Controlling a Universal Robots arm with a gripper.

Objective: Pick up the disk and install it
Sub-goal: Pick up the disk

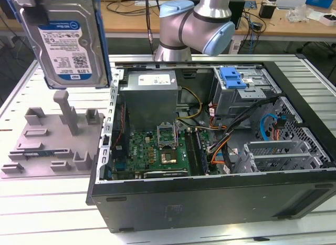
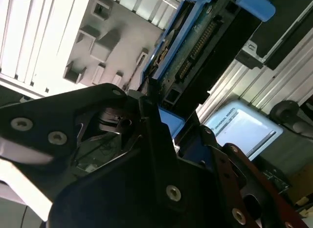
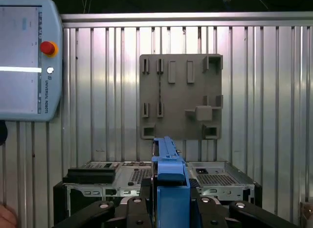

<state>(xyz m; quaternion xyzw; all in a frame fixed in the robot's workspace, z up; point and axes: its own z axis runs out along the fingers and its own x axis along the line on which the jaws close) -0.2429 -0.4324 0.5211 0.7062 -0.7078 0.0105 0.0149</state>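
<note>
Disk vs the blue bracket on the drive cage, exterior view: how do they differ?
The disk hangs upright in the air, outside the case; the blue bracket lies flat atop the drive cage inside it. The disk is silver with a label; the blue bracket is plain plastic. Both show blue plastic.

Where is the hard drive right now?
In the exterior view's upper left, the disk hangs in the air above the grey fixture plate, beside the open computer case.

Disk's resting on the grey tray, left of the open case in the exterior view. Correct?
Not resting. The exterior view shows the disk held in the air, clear of the grey tray, to the exterior view's left of the open case.
</note>
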